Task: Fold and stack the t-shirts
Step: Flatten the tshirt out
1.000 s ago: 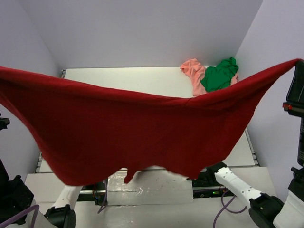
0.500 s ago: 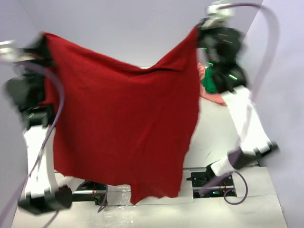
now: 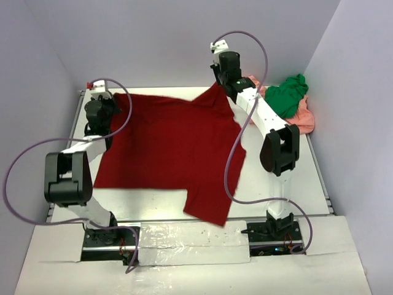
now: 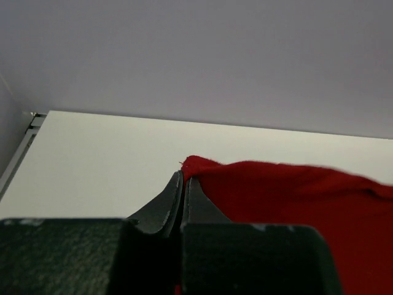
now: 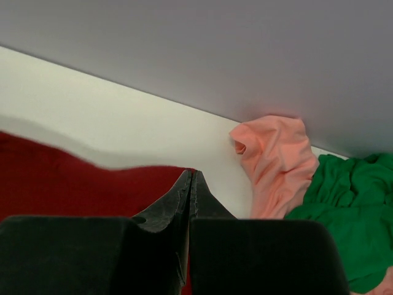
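Dk red tee, green tee, salmon-pink tee, all plain; white tbl.

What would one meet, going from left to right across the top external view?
left end effector → dark red t-shirt → right end effector → green t-shirt

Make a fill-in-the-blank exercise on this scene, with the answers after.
The table holds ____ shirts.
The green shirt lies in the table's far ____ corner.
Of the left hand and right hand, ____ grip the red shirt.
The pink shirt lies partly under the ____ shirt.
Missing: three; right; both; green.
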